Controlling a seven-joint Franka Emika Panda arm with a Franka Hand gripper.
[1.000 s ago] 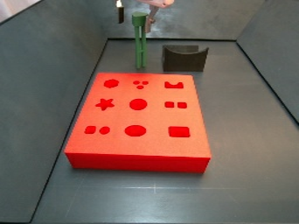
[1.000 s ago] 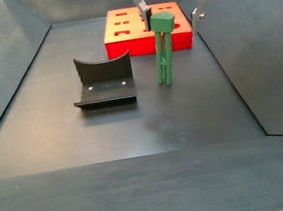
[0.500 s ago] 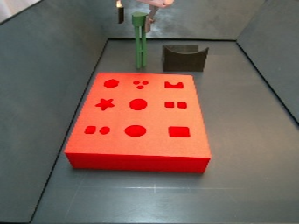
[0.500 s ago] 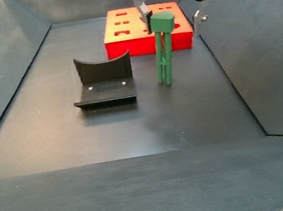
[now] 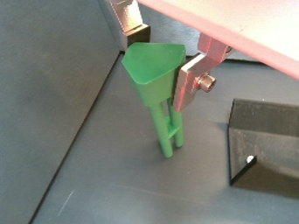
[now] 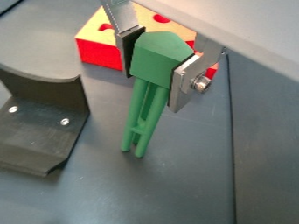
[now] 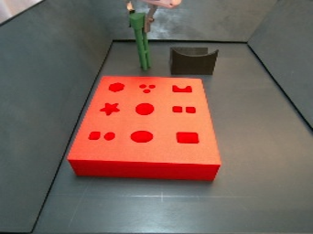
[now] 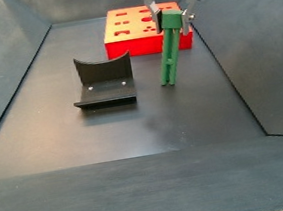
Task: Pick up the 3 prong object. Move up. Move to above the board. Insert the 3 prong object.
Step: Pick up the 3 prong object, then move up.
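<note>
The 3 prong object [image 7: 142, 46] is a slender green post standing on the floor behind the board, between it and the back wall. It leans, with its foot on the floor in a side view [image 8: 169, 55]. My gripper [image 7: 137, 9] is at the post's wide top, and both wrist views [image 5: 163, 59] [image 6: 156, 68] show its pads pressed on either side of that top. The board [image 7: 123, 125] is a flat red block with shaped holes, lying in the middle of the floor and apart from the post; it also shows in a side view [image 8: 128, 47].
A dark grey U-shaped holder [image 7: 192, 60] stands beside the post, behind the board; it also shows in a side view [image 8: 102, 81] and in both wrist views [image 6: 35, 118] [image 5: 267, 144]. Grey walls slope up round the floor.
The post stood upright before and now leans, its top shifted sideways. The fingers have closed on its top. Board and holder have not moved.
</note>
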